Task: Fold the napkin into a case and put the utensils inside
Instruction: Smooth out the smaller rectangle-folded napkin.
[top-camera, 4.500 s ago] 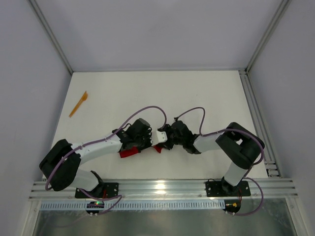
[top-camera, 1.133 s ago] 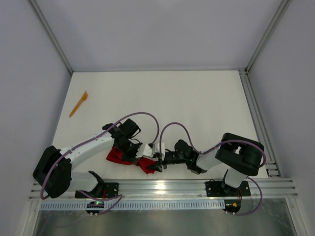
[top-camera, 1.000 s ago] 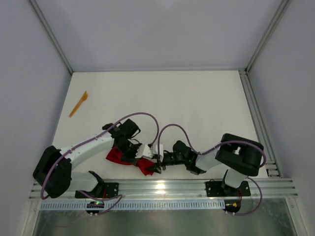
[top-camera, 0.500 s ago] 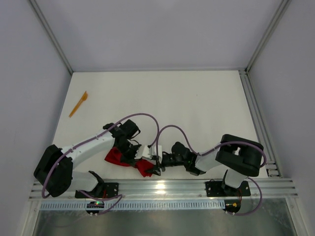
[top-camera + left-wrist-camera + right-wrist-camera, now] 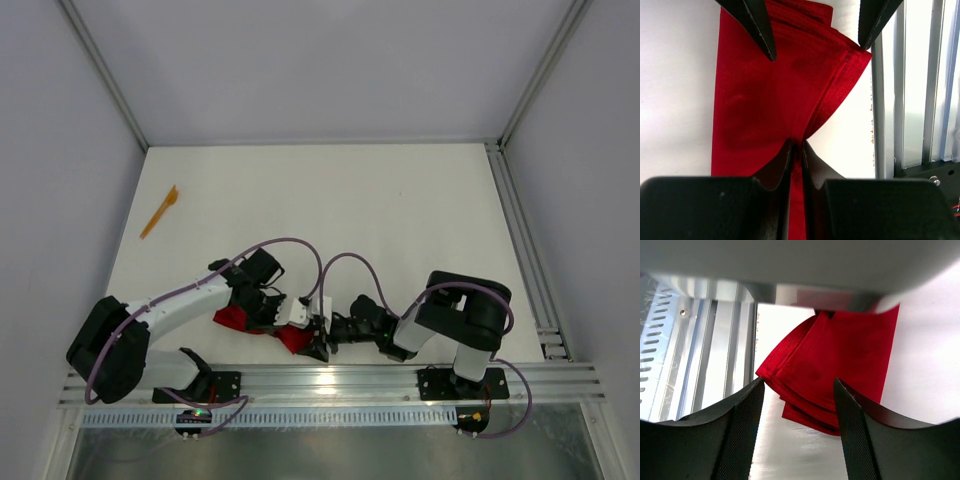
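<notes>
Table (image 5: 400, 220): white; rail (image 5: 330, 380) edged it.
Napkin (image 5: 765, 100): seemed soft, limp; folded corner judged best hold.
Left gripper (image 5: 796, 149): clamped on napkin.
Right gripper (image 5: 799, 385): gaped wide, held nothing.

Bright red napkin (image 5: 765, 100), folded into soft flat layers, lying at the near edge of the tabletop (image 5: 400, 200), one pointed corner sticking out toward that edge, one fold pinched tight in the left claw (image 5: 796, 147), thin orange utensil (image 5: 159, 212) lying flat, well apart at the far left
</notes>
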You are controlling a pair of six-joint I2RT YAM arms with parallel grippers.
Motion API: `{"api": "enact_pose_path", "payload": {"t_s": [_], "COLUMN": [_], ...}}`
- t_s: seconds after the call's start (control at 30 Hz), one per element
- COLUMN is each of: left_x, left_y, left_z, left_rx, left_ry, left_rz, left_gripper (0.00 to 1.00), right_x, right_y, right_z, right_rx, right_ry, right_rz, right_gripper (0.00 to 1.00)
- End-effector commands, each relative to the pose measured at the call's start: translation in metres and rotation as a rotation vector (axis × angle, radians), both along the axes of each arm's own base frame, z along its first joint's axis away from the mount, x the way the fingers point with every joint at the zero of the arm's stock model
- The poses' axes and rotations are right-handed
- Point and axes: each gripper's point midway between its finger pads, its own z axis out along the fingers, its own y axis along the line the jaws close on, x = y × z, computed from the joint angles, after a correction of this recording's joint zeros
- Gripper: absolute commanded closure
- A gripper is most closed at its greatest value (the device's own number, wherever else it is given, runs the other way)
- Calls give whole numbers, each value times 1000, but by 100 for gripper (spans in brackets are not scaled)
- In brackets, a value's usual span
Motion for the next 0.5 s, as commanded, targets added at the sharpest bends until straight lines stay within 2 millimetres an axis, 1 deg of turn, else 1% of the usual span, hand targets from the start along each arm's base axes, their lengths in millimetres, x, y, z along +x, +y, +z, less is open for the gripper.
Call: {"api": "enact_pose_path", "payload": {"t_s": [0.0, 0.07, 0.13, 0.17, 0.2, 0.27, 0.3, 0.33, 0.47], "left_x": [9, 7, 7, 7, 7, 4, 4, 4, -1], "left_y": [-17, -17, -16, -16, -15, -16, -17, -17, -20], "left_z": [13, 16, 16, 16, 17, 18, 19, 20, 26], "left_rx": [-91, -94, -88, -86, -83, -86, -88, -91, -112], "left_ry": [-54, -43, -41, -39, -38, -24, -19, -18, 1], "left_rz": [-40, -50, -52, -52, -51, -55, -57, -56, -56], "left_gripper": [90, 91, 92, 91, 92, 92, 92, 92, 92], "right_x": [9, 7, 5, 3, 2, 3, 3, 3, 12], "right_y": [15, 17, 16, 12, 12, 13, 12, 14, 20], "right_z": [27, 30, 39, 37, 44, 43, 36, 35, 44], "right_rx": [107, 120, 160, 162, 187, 175, 138, 135, 168], "right_ry": [-47, -51, -62, -62, -60, -55, -40, -38, -59], "right_rz": [-11, -1, 14, 20, 21, 23, 21, 26, -9], "right_gripper": [38, 38, 38, 38, 38, 38, 38, 38, 38]}}
